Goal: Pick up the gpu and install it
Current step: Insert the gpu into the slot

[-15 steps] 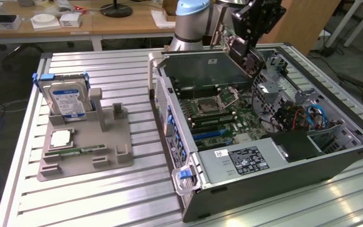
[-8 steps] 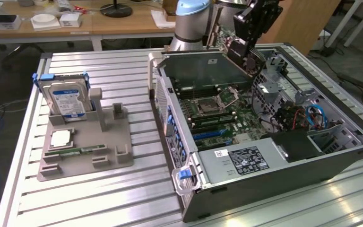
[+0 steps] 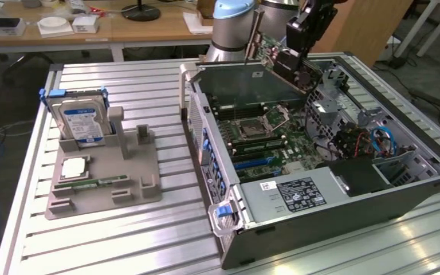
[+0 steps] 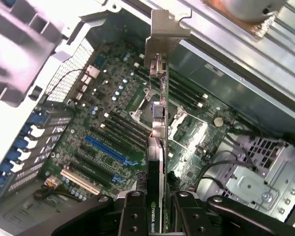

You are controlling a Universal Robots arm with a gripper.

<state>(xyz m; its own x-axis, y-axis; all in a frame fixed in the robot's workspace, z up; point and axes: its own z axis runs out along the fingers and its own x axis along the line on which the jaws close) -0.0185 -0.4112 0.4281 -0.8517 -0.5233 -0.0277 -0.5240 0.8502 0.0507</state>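
My fingers [image 4: 135, 211] are clamped on the gpu [image 4: 158, 123], one on each flat face, with the card standing on edge between them. I hold it in the air over the open case [image 3: 342, 229], above the case's far end, clear of the board [image 3: 258, 137] and touching nothing. The case lies on its side on the bench [image 3: 128, 240], toward the edge on the exterior view's right. In the exterior view my gripper [image 3: 300, 54] has the gpu [image 3: 277, 57] tilted, its black shroud and fan showing.

As I judge it, the step in hand is lining the card up over its slot. The long blue slot [image 4: 108, 150] lies off to one side of the card's line, so the card is not yet above it. To do this well, I should bring the card's lower edge parallel to the slot and level the tilt. The bracket [image 4: 164, 34] should face the case's rear wall. The grip must stay firm enough that the card does not pivot between my pads.
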